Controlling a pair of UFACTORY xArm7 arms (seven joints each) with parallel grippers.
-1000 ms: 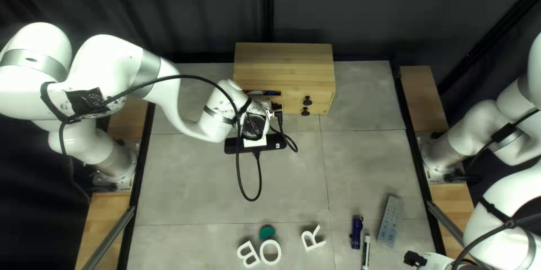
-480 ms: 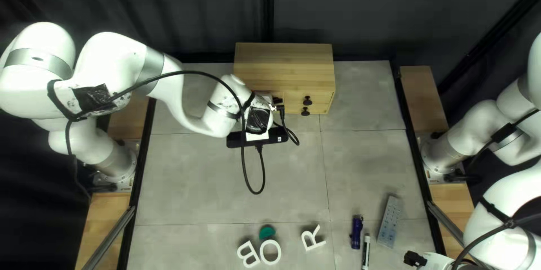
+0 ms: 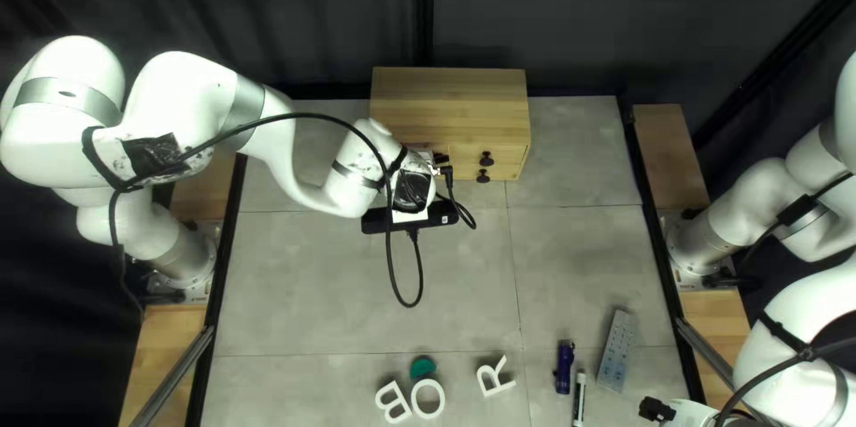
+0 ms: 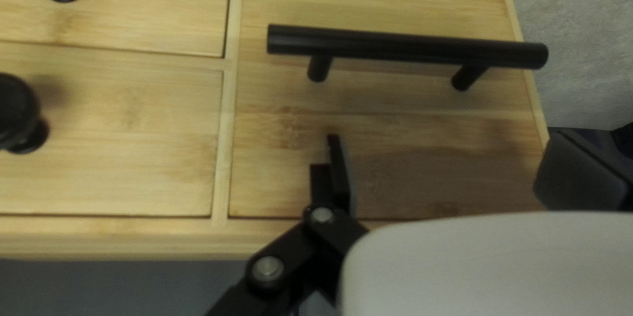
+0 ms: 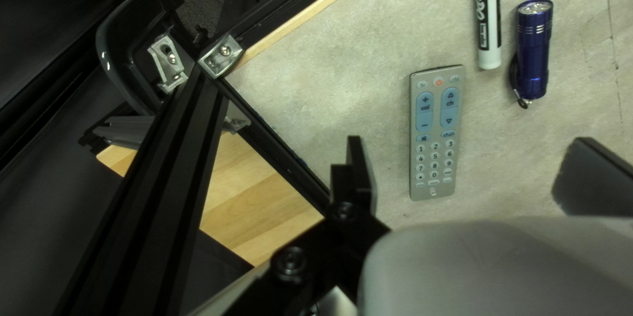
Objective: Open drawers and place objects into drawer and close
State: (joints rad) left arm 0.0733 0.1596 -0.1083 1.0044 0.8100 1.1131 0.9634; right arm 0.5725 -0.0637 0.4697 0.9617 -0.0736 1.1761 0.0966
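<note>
In the top left view, your drawer unit (image 3: 450,102) stands at 12 o'clock on the bench (image 3: 580,258), your left gripper (image 3: 441,159) mostly hidden at its front. Toward 5 o'clock lie the remote (image 3: 616,351), blue flashlight (image 3: 563,369) and marker (image 3: 580,396), with your right gripper (image 3: 657,409) partly visible nearby.

The left wrist view shows you what the arm covers in the top view: a black bar handle (image 4: 395,45) at 12 o'clock from that gripper, apart from its wide-spread fingers; round knobs (image 4: 16,111) sit toward 10 o'clock.

In your right wrist view, the fingers stand wide above the remote; the marker lies at 12 o'clock, the flashlight at 1.
</note>
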